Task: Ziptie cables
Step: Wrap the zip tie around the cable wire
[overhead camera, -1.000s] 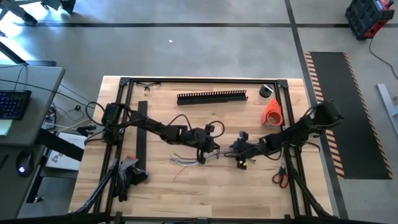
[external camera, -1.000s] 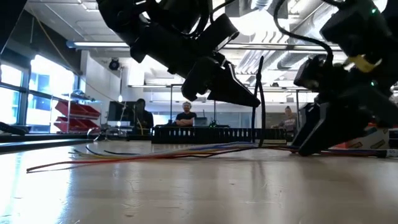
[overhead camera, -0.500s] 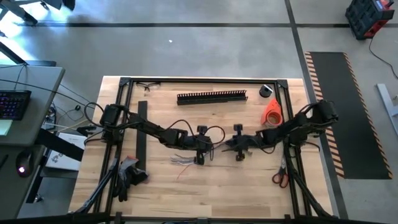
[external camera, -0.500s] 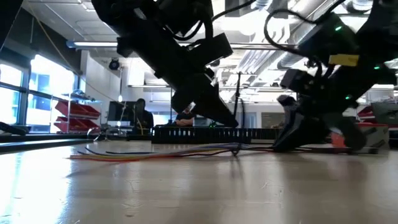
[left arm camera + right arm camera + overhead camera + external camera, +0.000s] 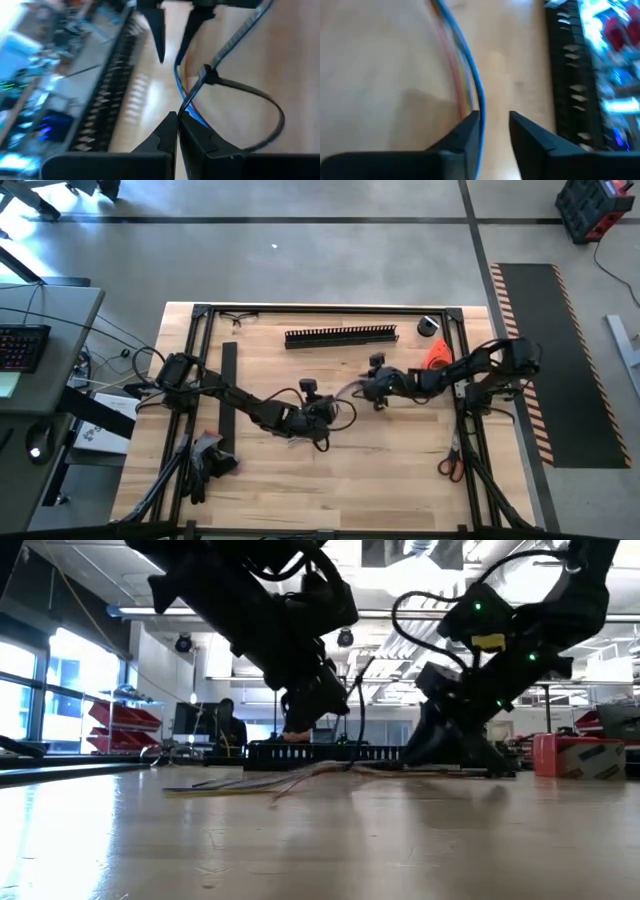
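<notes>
The cables [image 5: 270, 780] lie in a loose bunch on the table, and one end rises between my two grippers. In the left wrist view a black zip tie [image 5: 250, 95] curves in a wide loop beside a blue cable [image 5: 179, 82]. My left gripper [image 5: 176, 116] is shut at the loop's base, at mid-table [image 5: 325, 412]. My right gripper [image 5: 494, 117] is open a little farther back [image 5: 362, 388]. The blue cable [image 5: 472, 75] and the reddish ones run up to one of its fingers. My left gripper pinches the zip tie's strap [image 5: 192, 97] at its fingertips, just short of the tie's head [image 5: 207, 75]. The loop and the tail stand clear of the table. The blue cable passes behind the same fingertips. My right gripper has the blue cable along the inner edge of one finger [image 5: 470, 127]; I cannot tell whether they touch.
A long black slotted strip [image 5: 340, 336] lies at the far side and another black strip [image 5: 228, 395] along the left. An orange tape roll [image 5: 437, 358] and red-handled scissors [image 5: 450, 467] are at the right. People sit in the room beyond.
My right gripper has gone toward the table's far edge and rolled about its own axis. My left gripper has turned and drifted a little toward the far left, carrying the zip tie with it. The cable bunch has been dragged along the table.
</notes>
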Controlling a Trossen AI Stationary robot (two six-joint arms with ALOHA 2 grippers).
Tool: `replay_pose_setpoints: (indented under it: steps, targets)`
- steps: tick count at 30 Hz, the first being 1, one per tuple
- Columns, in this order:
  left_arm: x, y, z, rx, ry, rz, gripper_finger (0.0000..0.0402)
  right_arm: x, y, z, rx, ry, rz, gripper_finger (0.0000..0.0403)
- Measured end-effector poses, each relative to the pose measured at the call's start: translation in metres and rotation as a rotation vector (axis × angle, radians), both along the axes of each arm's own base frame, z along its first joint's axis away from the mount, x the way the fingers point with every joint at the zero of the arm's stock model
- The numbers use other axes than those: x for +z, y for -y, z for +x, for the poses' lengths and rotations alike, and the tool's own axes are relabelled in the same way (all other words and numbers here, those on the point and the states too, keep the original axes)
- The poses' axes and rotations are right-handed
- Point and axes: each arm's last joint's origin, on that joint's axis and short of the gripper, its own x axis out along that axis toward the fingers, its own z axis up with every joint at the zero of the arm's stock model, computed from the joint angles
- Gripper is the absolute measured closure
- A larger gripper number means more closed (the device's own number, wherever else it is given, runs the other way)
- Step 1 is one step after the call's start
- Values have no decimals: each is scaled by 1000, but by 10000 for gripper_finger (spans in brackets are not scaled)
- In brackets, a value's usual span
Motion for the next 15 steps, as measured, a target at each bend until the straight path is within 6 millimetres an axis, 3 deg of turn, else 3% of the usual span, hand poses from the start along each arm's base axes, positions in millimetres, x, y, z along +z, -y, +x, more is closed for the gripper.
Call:
replay_pose_setpoints:
  steps: [4,7,10,15]
  targets:
    - [1,-2,-1,76,28,56,401,16,-7,3,-112,139,93,259]
    - [1,-5,-1,124,61,66,401,25,-20,2,-122,226,278,228]
    - [-4,-8,2,152,93,43,401,27,-37,0,-77,261,472,215]
    - [-18,-7,7,155,120,44,401,23,-62,1,-87,346,605,213]
